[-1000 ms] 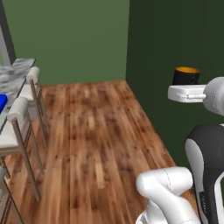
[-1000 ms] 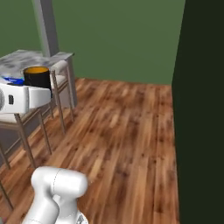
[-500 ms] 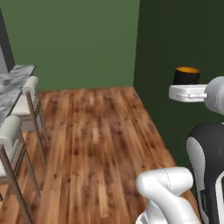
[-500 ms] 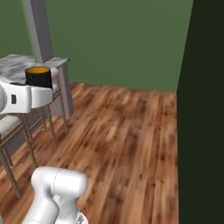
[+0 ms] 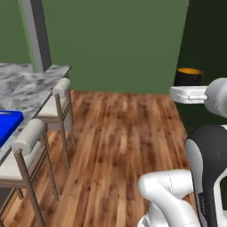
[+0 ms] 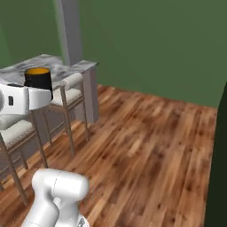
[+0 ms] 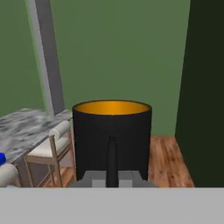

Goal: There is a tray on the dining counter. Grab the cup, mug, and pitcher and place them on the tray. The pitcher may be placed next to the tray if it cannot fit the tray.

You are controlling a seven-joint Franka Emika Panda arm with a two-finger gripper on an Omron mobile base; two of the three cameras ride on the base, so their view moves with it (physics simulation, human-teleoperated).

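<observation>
The mug [image 7: 112,140] stands upright in the hand view, black outside and orange inside, its handle a dark vertical strip facing the camera; it sits in the gripper [image 7: 111,179], the grey fingers pinching its handle from either side, so the jaws are clenched on it; no brand, label or writing can be read on the mug or anywhere else. In the left base view the mug [image 5: 188,76] rides above the white hand at the right edge, held up in the air over the wooden floor [image 5: 119,146]; in the right base view the mug [image 6: 38,80] shows at the left, just behind the white hand.

The dining counter [image 5: 26,88] lies well apart from the mug, to the left, a grey-white marbled slab; the tray [image 5: 6,124] lies on it, one bright blue corner showing at the left edge; two cream-cushioned stools [image 5: 55,108] stand beneath the slab's edge; a grey pillar [image 5: 37,35] rises behind the counter; a green wall [image 5: 119,44] closes the room beyond.
</observation>
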